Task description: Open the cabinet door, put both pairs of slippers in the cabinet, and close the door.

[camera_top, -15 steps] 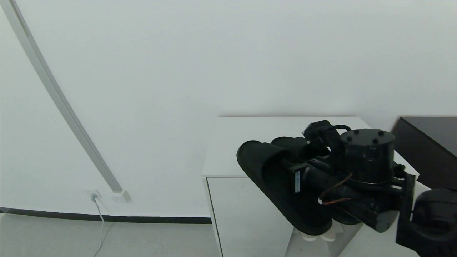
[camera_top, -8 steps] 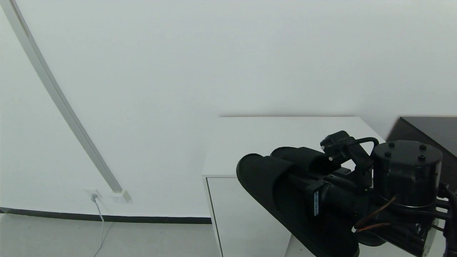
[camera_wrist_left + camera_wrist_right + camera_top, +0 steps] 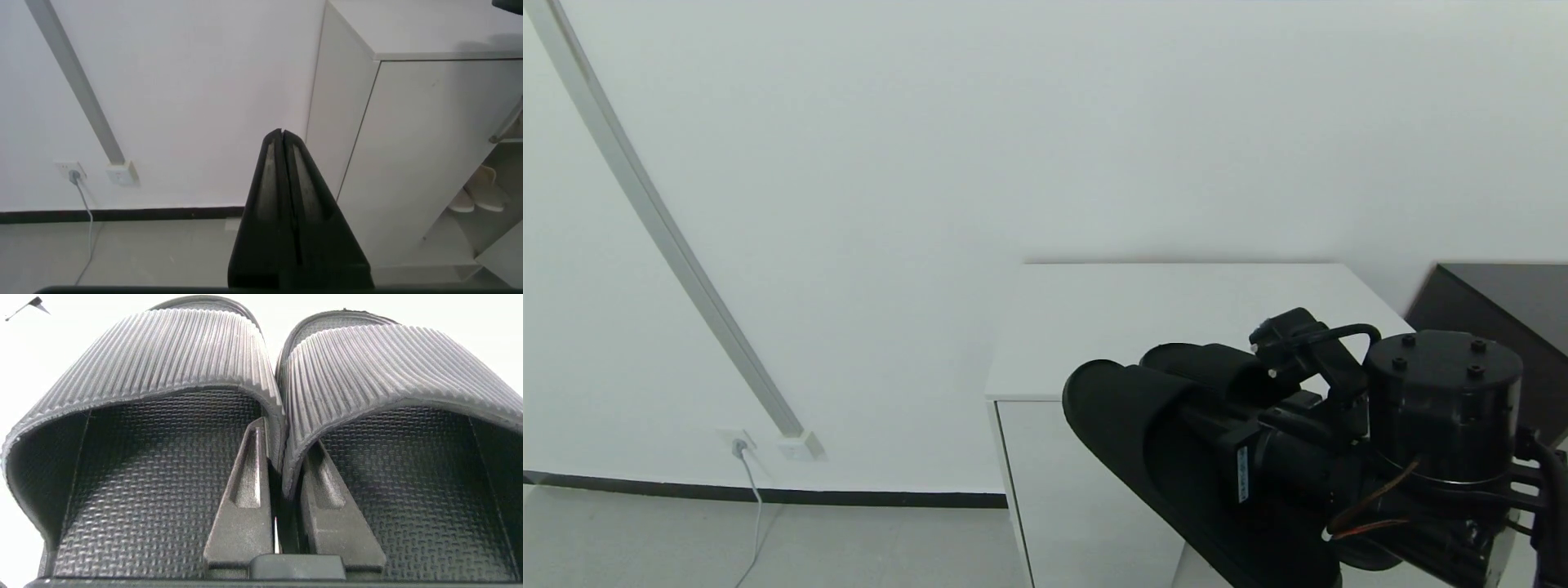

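Carrying a pair of black slippers [image 3: 1127, 408], matte, with ribbed straps arching over diamond-textured footbeds, set side by side and touching along their inner edges. Hanging them in the air just in front of the white cabinet [image 3: 1111, 327], about level with its top edge, toes pointing away from the arm. Pinching both inner strap edges together with the right tool [image 3: 282, 469], one finger inside each slipper, spread only by what is caught between them. Pressing the left tool [image 3: 282, 135] fully together, gripping nothing, pointing toward the cabinet's side above the floor [image 3: 122, 253]. Showing, inside the cabinet, a pair of white slippers [image 3: 480, 192] resting on a low shelf [image 3: 445, 237].
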You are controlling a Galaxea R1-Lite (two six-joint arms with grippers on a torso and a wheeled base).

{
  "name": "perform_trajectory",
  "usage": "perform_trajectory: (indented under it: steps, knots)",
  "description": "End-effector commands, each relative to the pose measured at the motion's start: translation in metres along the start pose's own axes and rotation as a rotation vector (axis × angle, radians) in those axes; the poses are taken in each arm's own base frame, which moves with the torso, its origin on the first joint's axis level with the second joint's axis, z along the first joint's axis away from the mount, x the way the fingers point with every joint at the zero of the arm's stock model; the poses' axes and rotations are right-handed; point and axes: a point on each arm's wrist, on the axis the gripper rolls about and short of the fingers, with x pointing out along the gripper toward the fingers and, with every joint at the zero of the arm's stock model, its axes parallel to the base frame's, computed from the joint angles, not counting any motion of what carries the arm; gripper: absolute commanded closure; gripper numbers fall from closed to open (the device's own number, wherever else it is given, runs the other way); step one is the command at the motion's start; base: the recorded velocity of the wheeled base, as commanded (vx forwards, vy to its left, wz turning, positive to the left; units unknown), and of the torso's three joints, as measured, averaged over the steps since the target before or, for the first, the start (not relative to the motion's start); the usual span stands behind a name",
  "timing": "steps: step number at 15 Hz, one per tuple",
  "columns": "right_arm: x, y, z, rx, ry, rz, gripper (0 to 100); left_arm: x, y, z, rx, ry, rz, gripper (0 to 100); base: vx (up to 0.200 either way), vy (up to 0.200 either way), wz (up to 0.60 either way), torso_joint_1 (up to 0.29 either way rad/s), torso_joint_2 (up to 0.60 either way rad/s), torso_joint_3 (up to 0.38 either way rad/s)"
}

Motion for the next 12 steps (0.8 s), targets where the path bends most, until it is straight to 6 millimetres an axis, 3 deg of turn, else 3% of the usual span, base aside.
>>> perform_trajectory:
  steps: [1, 8, 12]
  knots:
    - [0.002, 0.0004, -0.0022, -0.002, 0.009, 0.0, 100, 0.0, 0.0, 0.0, -0.001, 0.0, 0.001, 100, -0.2, 0.0, 0.0, 0.012, 0.0, -0.007]
    - [0.0015, 0.0, -0.0043, -0.003, 0.016, -0.002, 100, 0.0, 0.0, 0.0, -0.001, 0.0, -0.001, 100, -0.2, 0.0, 0.0, -0.003, 0.0, 0.004]
    - [0.0014, -0.0001, -0.0051, -0.003, 0.019, -0.003, 100, 0.0, 0.0, 0.0, -0.001, 0.0, -0.001, 100, 0.0, 0.0, 0.0, 0.0, 0.0, 0.0]
